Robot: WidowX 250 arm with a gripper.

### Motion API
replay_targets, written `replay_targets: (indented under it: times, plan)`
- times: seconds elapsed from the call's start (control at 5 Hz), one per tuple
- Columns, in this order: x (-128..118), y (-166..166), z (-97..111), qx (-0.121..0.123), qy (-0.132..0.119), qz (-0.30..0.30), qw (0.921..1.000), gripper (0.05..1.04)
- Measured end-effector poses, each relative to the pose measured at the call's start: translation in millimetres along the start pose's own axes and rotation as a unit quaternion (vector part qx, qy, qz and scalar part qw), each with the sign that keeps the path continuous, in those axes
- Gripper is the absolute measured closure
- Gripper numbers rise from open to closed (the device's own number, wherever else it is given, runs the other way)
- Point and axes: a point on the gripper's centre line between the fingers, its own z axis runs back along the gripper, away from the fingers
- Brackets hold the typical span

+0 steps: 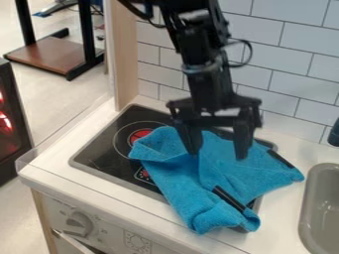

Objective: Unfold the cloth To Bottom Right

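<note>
Ideally, from the fingers (193,140) being spread apart, the cloth (177,184) is pinched by one layer, then drawn low toward the tabletop's (50,159) bottom right.

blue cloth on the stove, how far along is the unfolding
It looks partway. Done: the blue cloth spreads across part of the stove and onto the counter at its right. In hand: apparently nothing; the gripper is over the cloth, fingers apart. Left: the folded upper left and bunched lower end probably need opening toward the bottom right.
</note>
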Motion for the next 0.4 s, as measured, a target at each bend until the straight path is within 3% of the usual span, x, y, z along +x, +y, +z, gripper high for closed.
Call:
replay_targets:
  times: [0.4]
  plan:
    - [3.3, 0.4, 6.5, 0.004, 0.003, -0.008, 1.0, 0.085]
